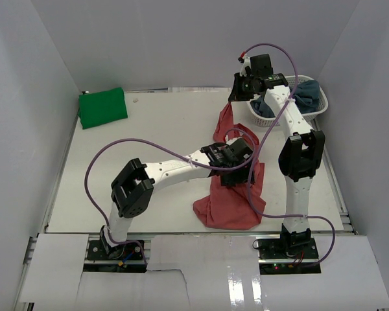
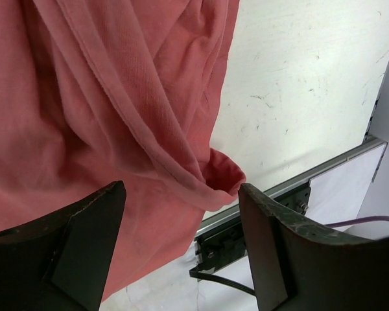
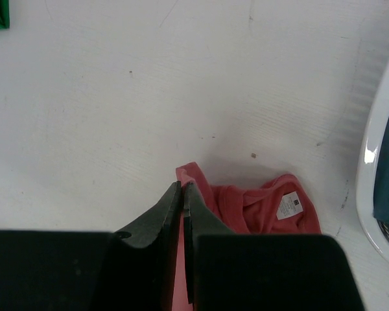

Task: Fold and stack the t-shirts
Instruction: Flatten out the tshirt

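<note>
Overhead, the right gripper (image 1: 232, 98) pinches a corner of the salmon-red cloth t-shirt (image 1: 230, 194) up high, and the rest trails down onto the white table (image 1: 149, 129). Only its wrist view shows the neck label (image 3: 289, 205) and the jaws clamped tight on cloth. The left wrist view shows the left gripper (image 2: 180, 194): jaws spread wide, gripping nothing, red cloth hanging just beyond them. Plain pale walls (image 1: 181, 39) box the table. A folded bright green t-shirt (image 1: 102, 107) lies far left. Dusty grey-blue shirts (image 1: 308, 96) fill the white lattice basket (image 1: 262, 118) beside the right gripper.
</note>
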Motion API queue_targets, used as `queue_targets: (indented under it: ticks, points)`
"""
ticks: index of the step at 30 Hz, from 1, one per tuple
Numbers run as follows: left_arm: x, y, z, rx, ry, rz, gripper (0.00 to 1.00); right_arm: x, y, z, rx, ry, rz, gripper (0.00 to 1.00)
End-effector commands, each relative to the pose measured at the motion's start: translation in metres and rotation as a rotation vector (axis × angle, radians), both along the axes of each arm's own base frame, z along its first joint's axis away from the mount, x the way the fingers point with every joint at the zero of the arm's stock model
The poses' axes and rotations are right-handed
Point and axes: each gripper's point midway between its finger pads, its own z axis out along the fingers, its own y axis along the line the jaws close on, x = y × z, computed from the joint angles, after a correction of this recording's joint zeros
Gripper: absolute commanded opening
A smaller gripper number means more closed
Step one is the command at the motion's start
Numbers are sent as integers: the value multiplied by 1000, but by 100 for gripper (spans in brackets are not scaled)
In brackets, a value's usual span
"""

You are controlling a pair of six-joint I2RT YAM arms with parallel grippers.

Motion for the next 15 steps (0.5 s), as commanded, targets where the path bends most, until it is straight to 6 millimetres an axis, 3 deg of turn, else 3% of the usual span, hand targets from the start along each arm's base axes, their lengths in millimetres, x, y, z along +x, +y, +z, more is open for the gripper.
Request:
queue_targets:
  ticks: [1, 8, 15]
  points:
    - [-3, -15, 20, -52, 8, 13, 81, 3, 1, 28, 25, -85, 33, 8]
    - [-1, -22, 18, -56, 8, -2, 74, 3, 2, 26, 25, -80, 37, 8]
    - [-2, -22, 17, -56, 8, -4, 56, 3, 2, 22, 23, -71, 41, 8]
